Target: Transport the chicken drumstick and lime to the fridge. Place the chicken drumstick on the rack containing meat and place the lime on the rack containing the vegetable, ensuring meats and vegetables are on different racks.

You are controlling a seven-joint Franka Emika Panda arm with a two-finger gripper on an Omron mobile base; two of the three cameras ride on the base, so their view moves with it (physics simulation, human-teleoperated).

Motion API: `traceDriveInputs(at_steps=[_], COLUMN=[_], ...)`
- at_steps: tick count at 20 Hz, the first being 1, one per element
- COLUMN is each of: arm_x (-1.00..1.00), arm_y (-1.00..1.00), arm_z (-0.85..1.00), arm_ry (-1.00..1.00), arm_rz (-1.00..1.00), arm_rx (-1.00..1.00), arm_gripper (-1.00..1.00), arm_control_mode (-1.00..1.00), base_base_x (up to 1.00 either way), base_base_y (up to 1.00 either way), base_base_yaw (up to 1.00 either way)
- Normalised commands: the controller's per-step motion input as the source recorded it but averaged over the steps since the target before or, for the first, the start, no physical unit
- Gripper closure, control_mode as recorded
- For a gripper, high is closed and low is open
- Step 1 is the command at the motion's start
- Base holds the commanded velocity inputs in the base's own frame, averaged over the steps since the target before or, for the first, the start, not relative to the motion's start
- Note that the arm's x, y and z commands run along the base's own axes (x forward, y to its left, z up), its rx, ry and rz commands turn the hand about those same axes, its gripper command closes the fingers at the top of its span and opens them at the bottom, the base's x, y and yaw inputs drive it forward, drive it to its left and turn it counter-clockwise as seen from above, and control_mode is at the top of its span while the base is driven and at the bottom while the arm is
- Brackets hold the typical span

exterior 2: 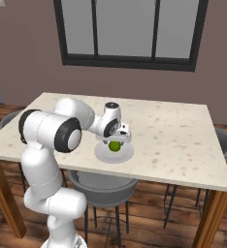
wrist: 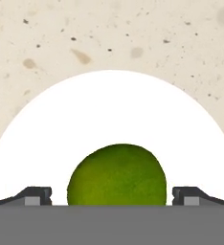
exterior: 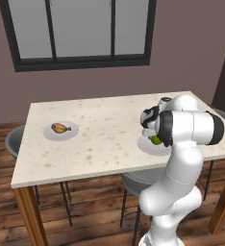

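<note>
Tool (wrist: 112, 194) low over the lime (wrist: 117, 175), pointing down at it. Hand view: two dark fingertips (wrist: 35, 195) stand apart, one either side of the lime, w/ a clear gap of white plate btw each tip and the fruit. So jaws are spread, not clamped; no contact visible.

Right base view: tool (exterior 2: 116, 142) sits directly above the lime (exterior 2: 115, 146), wrist bent down from the forearm. Left base view: tool (exterior: 152, 137) mostly hidden behind the arm's elbow; most of the lime (exterior: 156, 140) shows beside it.

Lime rests on a round white plate (exterior 2: 105, 154), roughly mid-plate, slightly toward the robot side. Plate lies flat on the counter (exterior 2: 183, 131), near the front edge closest to the robot.

Chicken drumstick (exterior: 60, 128) lies on a second white plate (exterior: 71, 133), well apart from the lime, toward the counter's left end in left base view. Golden-brown, lying on its side; the narrow tip is the right end in left base view.

Counter: pale speckled stone top on wooden legs. Grey chairs (exterior 2: 102, 185) tucked under front and at the ends. Dark-framed window (exterior: 81, 31) on the brown wall behind. Wood plank floor.
</note>
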Motion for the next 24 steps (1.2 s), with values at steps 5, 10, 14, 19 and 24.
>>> traceDriveInputs(at_steps=[5,10,14,19,24], arm_x=[-0.02,0.00,0.00,-0.02,-0.09], arm_y=[0.00,0.00,0.00,0.00,0.00], arm_z=[-0.07,-0.13,-0.13,-0.19,-0.16], arm_ry=[0.04,0.05,0.01,0.03,0.01], arm_rz=[-0.02,-0.03,-0.02,-0.02,-0.01], arm_rx=[0.00,0.00,0.00,0.00,0.00], arm_gripper=[-1.00,-1.00,-1.00,1.00,1.00], arm_control_mode=[-1.00,-1.00,-1.00,-1.00,-1.00], base_base_x=[0.00,0.00,0.00,0.00,0.00], base_base_y=[0.00,0.00,0.00,0.00,0.00], base_base_yaw=[0.00,0.00,0.00,0.00,0.00])
